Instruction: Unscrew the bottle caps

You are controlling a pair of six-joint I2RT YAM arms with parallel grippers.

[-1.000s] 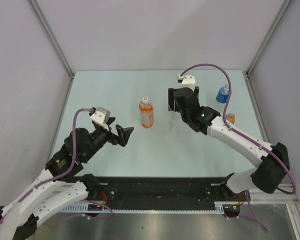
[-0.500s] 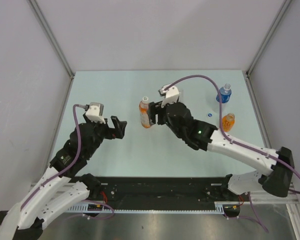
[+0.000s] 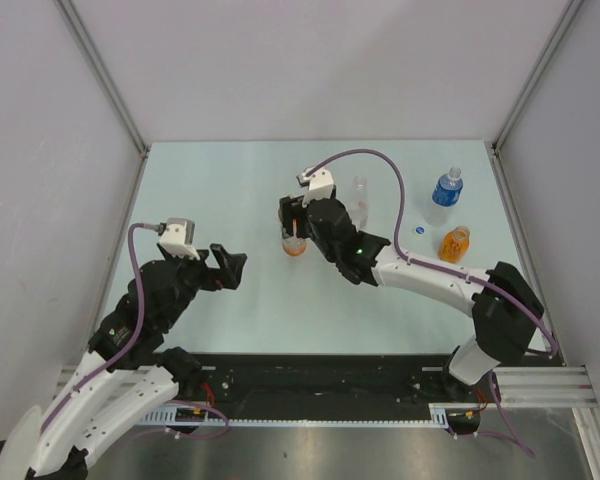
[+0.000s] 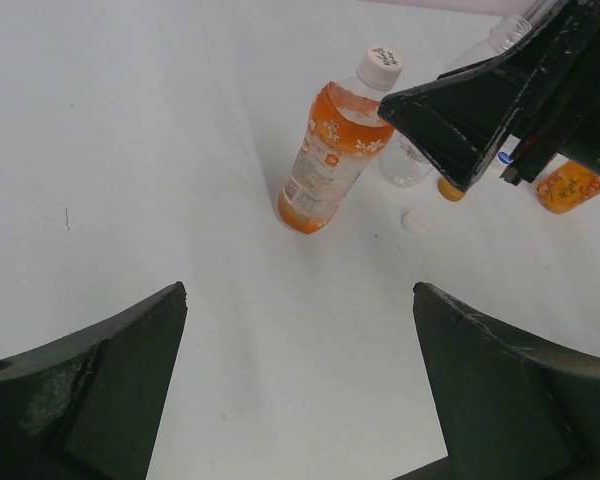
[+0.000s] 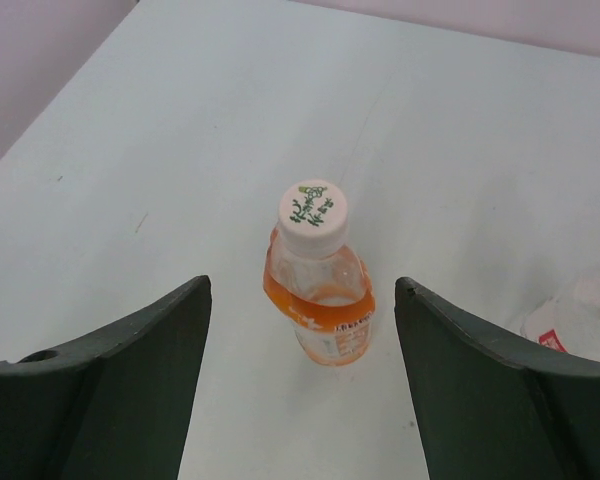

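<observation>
- Orange drink bottle (image 3: 294, 243) stands upright at centre frame in the overhead view, on a pale table (image 3: 210, 190). Its printed cap (image 5: 313, 217), white w/ green marks on top, sits on the neck.
- R gripper (image 3: 292, 224) hangs directly over that bottle. Wrist cam shows its jaws spread wide: one finger (image 5: 110, 370) at lower left of frame, the other at lower right, w/ the printed cap between them and touching neither.
- L gripper (image 3: 229, 266) is left of centre in the overhead view, well apart from the bottle. Its jaws are likewise released & hold nothing. In its wrist cam the bottle shows at upper middle of frame, w/ the R gripper's dark body across the upper right.
- Clear bottle (image 3: 359, 198) stands just right of the R gripper, upper centre of the overhead view, neck open.
- Loose cap (image 3: 420, 230), white, lies flat on the table right of centre, near the clear bottle and a small orange bottle (image 3: 454, 243) farther right. It also shows in the L wrist cam, on the table just right of the drink bottle's base.
- Blue bottle (image 3: 443, 194) stands at upper right of the overhead view, near the table's edge, neck open.
</observation>
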